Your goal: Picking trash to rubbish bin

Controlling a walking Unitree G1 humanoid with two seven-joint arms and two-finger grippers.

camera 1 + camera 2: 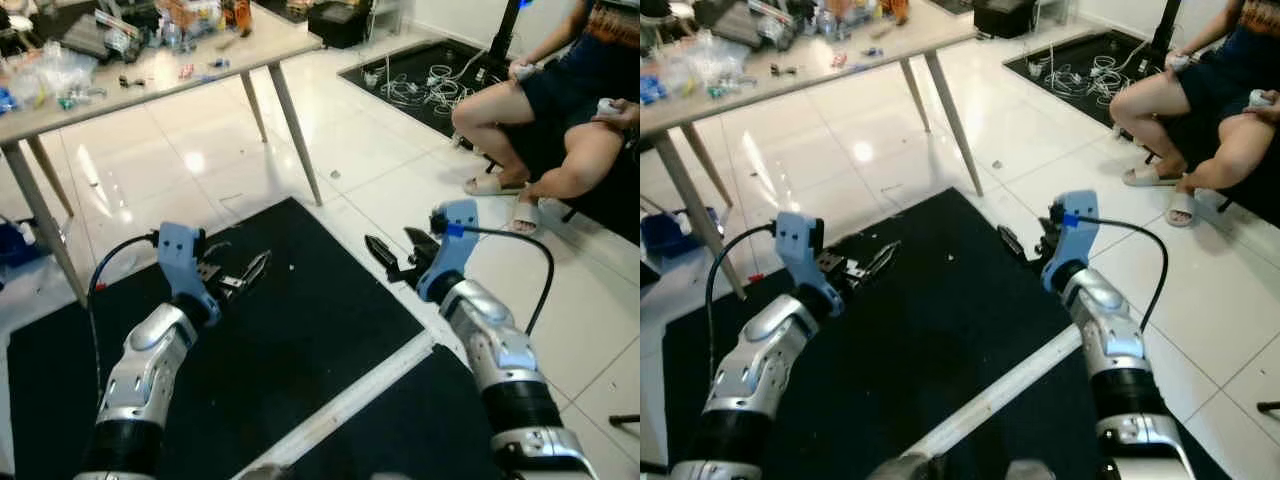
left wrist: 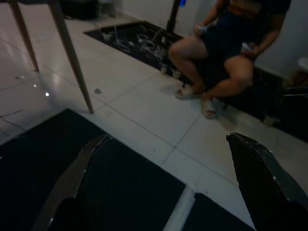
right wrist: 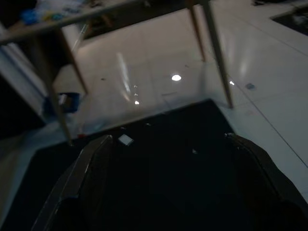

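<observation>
Here, left pincer (image 1: 243, 277) and right pincer (image 1: 392, 258) both agape — empty — over black mat (image 1: 300, 330), table (image 1: 150, 85) ahead

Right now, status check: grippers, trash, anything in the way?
Left gripper and right gripper open, empty, over the black mat. No bin identified. Small scrap on mat edge. Seated person ahead right, table ahead left.

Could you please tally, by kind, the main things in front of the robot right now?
Robot hands: 2, left hand and right hand, both open and empty
Black mats: 3
Tables: 1
Seated persons: 1
Total: 7
</observation>
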